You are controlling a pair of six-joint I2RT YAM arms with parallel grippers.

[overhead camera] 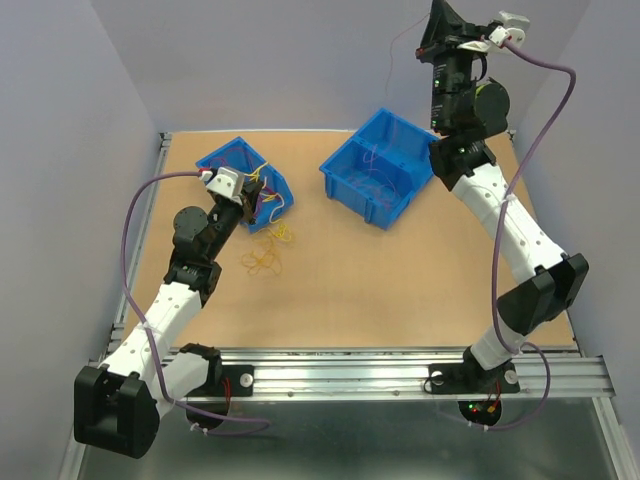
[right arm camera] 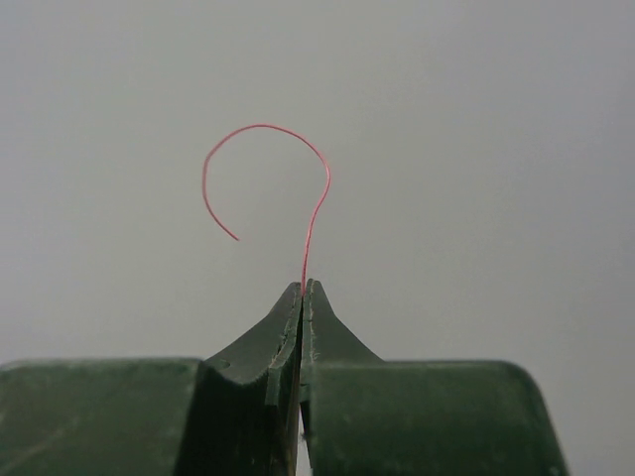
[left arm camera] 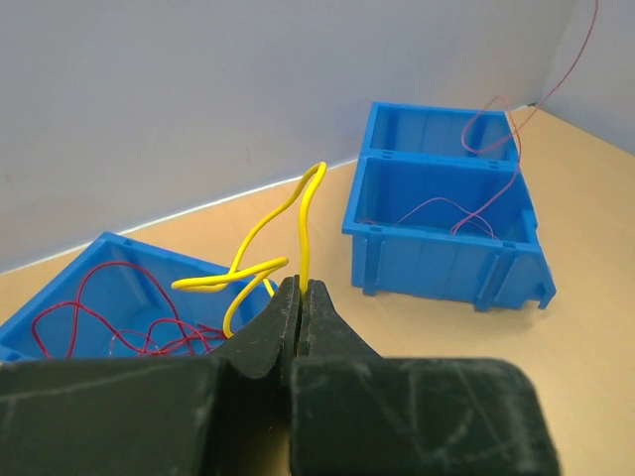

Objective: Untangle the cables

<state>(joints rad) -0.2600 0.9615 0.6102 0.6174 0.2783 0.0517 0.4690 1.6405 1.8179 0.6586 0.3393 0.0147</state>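
Observation:
My left gripper is shut on a yellow cable that curls in loops just above the left blue bin. That bin holds a tangle of red cables. In the top view the left gripper sits at that bin's near edge. My right gripper is shut on a thin red cable whose free end curls above the jaws. It is raised high above the right blue bin. The red cable trails down into that bin.
Loose yellow and orange cable loops lie on the brown table just in front of the left bin. The right bin has two compartments. Grey walls stand on three sides. A metal rail runs along the near edge.

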